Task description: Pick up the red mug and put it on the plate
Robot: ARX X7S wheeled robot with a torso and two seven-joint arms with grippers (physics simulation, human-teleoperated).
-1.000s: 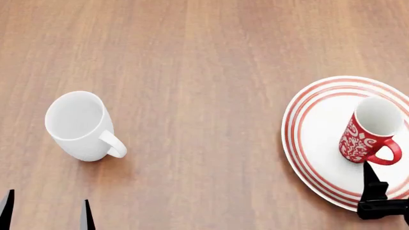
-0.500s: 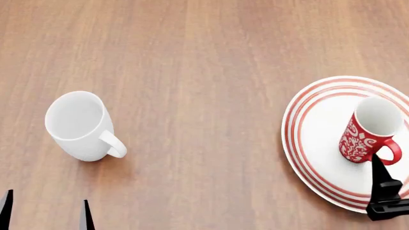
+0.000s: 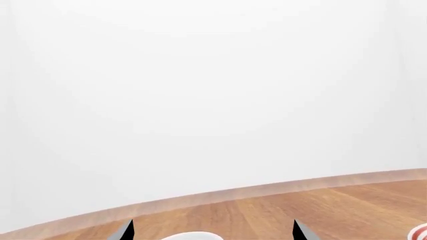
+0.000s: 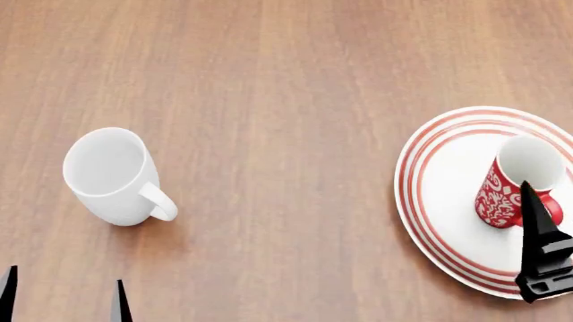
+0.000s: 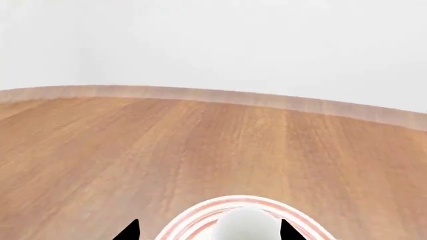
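The red mug, with white swirls and a white inside, stands upright on the plate, a wide white plate with red rings at the right edge of the head view. One black finger of my right gripper crosses the mug's handle; the other finger is out of that view. In the right wrist view my right gripper is open, with the mug's white rim and the plate's rings between the tips. My left gripper is open and empty at the lower left.
A plain white mug stands upright on the wooden table at the left, handle to the right. Its rim shows in the left wrist view between my left gripper's tips. The table's far edge meets a white wall.
My right gripper's finger has moved up the picture and a little to the right, and now covers the red mug's handle. The mugs, plate and left gripper have not moved.
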